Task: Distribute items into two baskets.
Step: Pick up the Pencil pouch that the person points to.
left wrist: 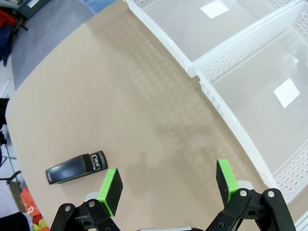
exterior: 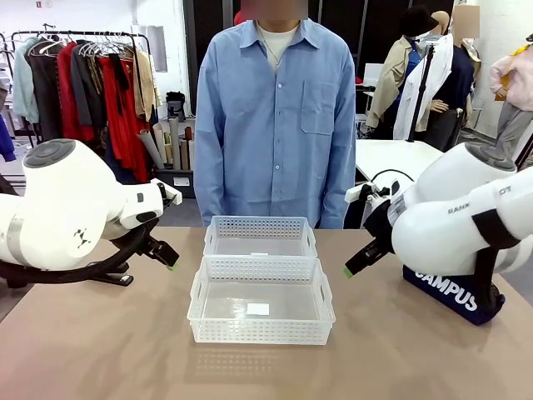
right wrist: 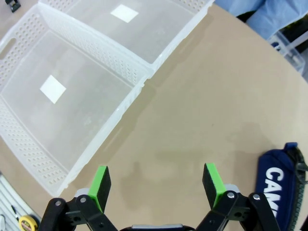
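Left hand [left wrist: 168,185] released, fingers spread, holding nothing; stapler [left wrist: 77,168] flat on bench [left wrist: 120,96] just outside one finger. Right hand [right wrist: 157,185] released too; pouch [right wrist: 281,185] near its outer finger. Big basket [exterior: 261,332] and small basket [exterior: 260,225] touching, between both hands.

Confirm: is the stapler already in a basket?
No, the stapler lies on the bare table near the left claw.
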You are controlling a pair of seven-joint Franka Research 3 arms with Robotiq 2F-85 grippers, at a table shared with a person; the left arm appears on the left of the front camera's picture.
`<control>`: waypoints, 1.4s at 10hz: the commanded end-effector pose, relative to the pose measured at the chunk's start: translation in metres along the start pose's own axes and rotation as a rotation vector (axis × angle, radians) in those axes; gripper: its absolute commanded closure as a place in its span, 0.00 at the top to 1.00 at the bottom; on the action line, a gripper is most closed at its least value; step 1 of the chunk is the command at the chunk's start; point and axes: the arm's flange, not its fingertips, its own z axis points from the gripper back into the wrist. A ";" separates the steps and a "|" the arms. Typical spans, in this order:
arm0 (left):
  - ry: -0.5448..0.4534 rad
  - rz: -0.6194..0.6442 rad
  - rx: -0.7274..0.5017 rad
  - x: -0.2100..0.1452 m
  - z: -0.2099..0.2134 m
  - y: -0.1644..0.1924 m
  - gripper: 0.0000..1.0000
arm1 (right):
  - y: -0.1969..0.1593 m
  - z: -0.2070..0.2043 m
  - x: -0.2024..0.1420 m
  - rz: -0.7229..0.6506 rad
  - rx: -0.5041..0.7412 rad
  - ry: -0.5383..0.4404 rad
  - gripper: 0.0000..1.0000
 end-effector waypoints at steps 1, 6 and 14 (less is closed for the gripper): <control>0.018 -0.029 -0.072 0.007 0.021 0.022 1.00 | -0.026 0.016 0.002 0.019 0.048 0.005 1.00; 0.042 -0.057 -0.303 0.023 0.086 0.095 1.00 | -0.094 0.091 0.001 -0.027 0.209 -0.093 1.00; -0.223 -0.064 -0.272 -0.031 0.235 0.141 1.00 | -0.178 0.210 -0.105 -0.202 0.332 -0.297 1.00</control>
